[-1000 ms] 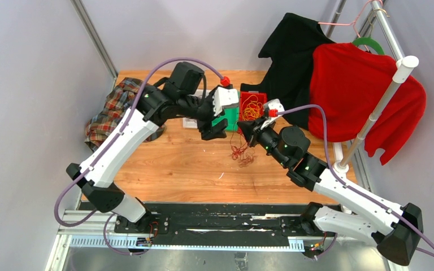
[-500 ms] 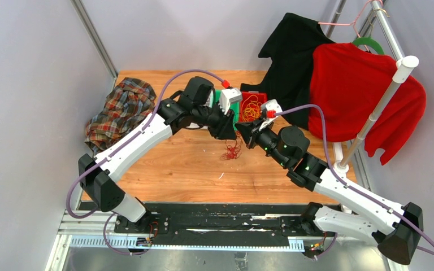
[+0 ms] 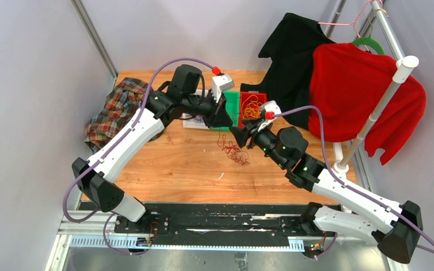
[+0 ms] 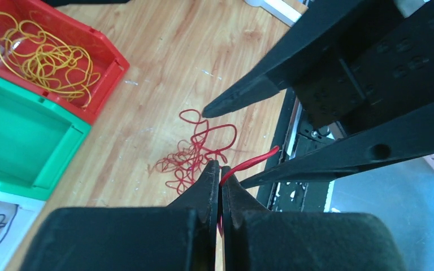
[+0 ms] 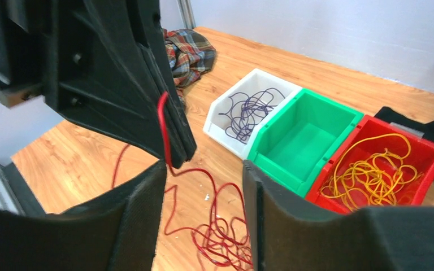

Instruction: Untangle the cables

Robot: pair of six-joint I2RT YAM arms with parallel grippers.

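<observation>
A loose tangle of dark red cables (image 3: 234, 152) lies on the wooden table between my two grippers. My left gripper (image 4: 220, 167) is shut on one red strand (image 4: 255, 160), which runs down to the tangle (image 4: 195, 155). My right gripper (image 5: 203, 166) stands open just beside it, and the tangle (image 5: 220, 237) shows on the table between its fingers (image 5: 141, 192). Yellow cables (image 5: 373, 169) fill a red bin (image 3: 252, 97). Purple cables (image 5: 248, 110) lie in a white bin (image 5: 217, 116). The green bin (image 3: 233, 108) between them is empty.
A plaid cloth (image 3: 118, 110) is heaped at the table's left edge. Black (image 3: 291, 51) and red (image 3: 361, 96) garments hang on a white rack (image 3: 381, 107) at the right. The black base rail (image 3: 220, 223) runs along the near edge.
My left gripper has shut on a red strand. My right gripper has opened and let go. The left gripper turned beside the right gripper, and the tangle shifted slightly on the table.
</observation>
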